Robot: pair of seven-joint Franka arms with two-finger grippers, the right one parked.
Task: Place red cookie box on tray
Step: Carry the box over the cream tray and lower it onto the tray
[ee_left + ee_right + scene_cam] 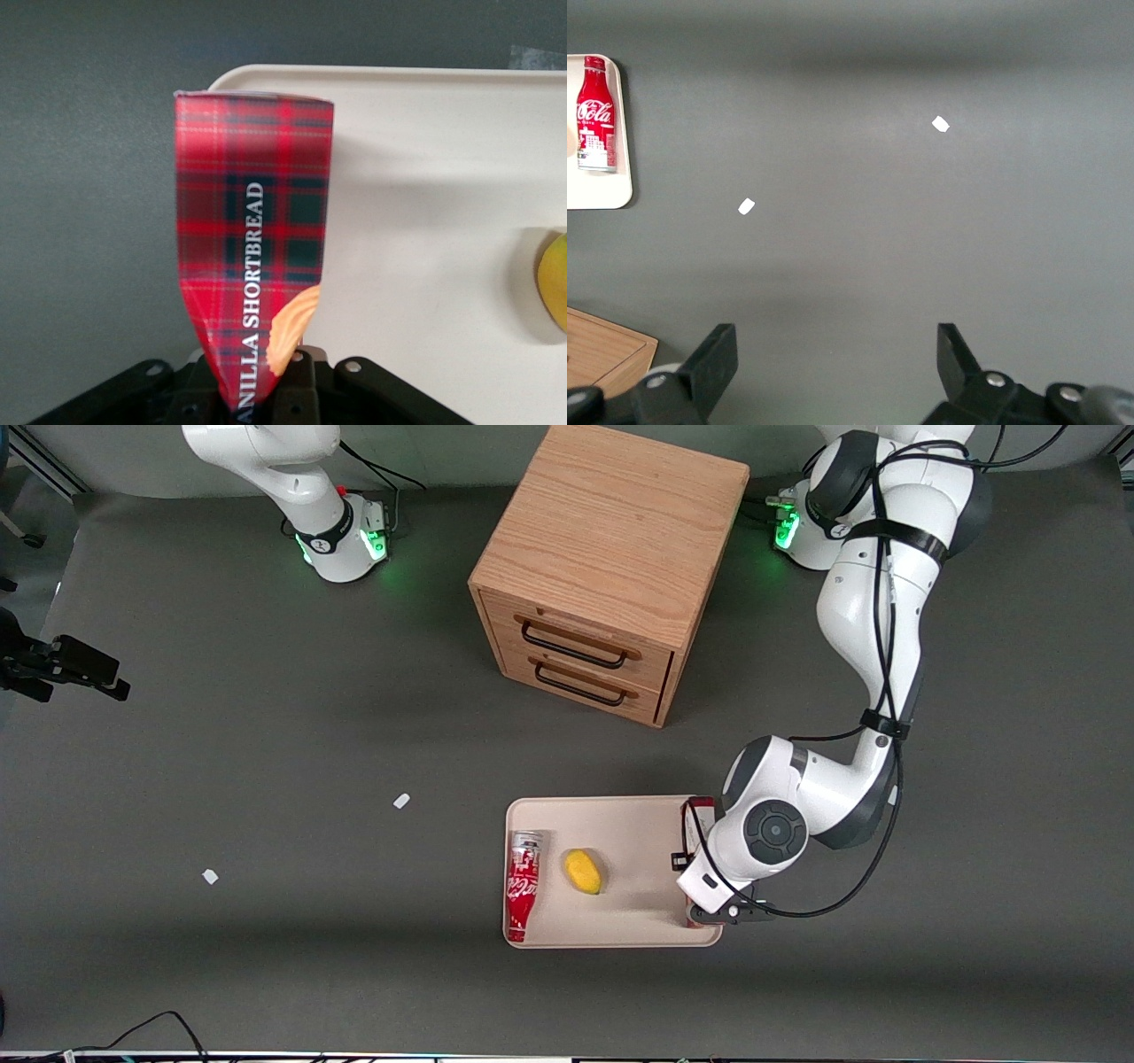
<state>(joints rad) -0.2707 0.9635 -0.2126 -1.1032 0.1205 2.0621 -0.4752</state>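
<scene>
The red cookie box, tartan-patterned with "VANILLA SHORTBREAD" lettering and a tan cookie picture, is pinched near its middle between the fingers of my left gripper, which is shut on it. The box hangs along the rim of the beige tray at the tray's edge toward the working arm's end, partly over the tray and partly over the grey table. From the front, both ends of the box show past the white wrist above the tray; the fingers are hidden there.
A red soda bottle-can lies on the tray at its edge toward the parked arm. A yellow fruit sits mid-tray. A wooden two-drawer cabinet stands farther from the front camera. Two white scraps lie on the mat.
</scene>
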